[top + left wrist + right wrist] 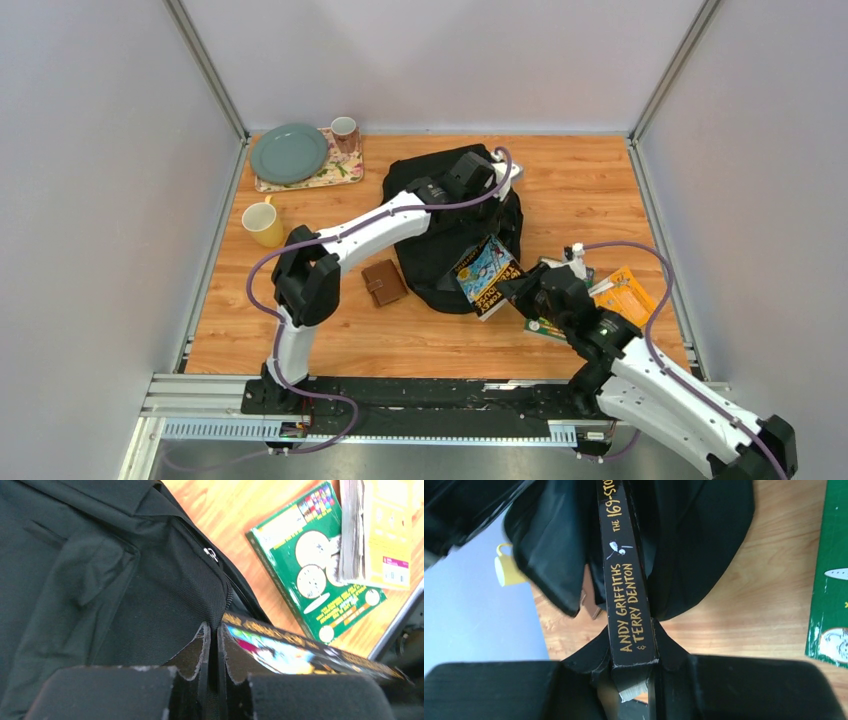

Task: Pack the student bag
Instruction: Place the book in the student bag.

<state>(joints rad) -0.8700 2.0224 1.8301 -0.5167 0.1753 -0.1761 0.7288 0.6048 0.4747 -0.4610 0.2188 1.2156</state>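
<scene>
The student bag point(440, 235) is a large black backpack lying mid-table, its opening toward the right. My left gripper point(500, 190) reaches over it and is shut on the bag's zip edge point(220, 595); in the left wrist view black fabric sits pinched between the two fingers of this gripper point(214, 630). My right gripper point(522, 287) is shut on the spine of a black book with a colourful cover point(487, 272). The right wrist view has the gripper point(631, 627) holding the book point(621, 570), whose far end sits in the bag's opening point(699, 545).
A green book point(540, 327) and an orange-yellow book point(622, 295) lie right of the bag, partly under my right arm. A brown wallet point(384, 283) lies left of the bag. A yellow mug point(263, 223), a green plate point(289, 153) and a pink mug point(344, 133) stand back left.
</scene>
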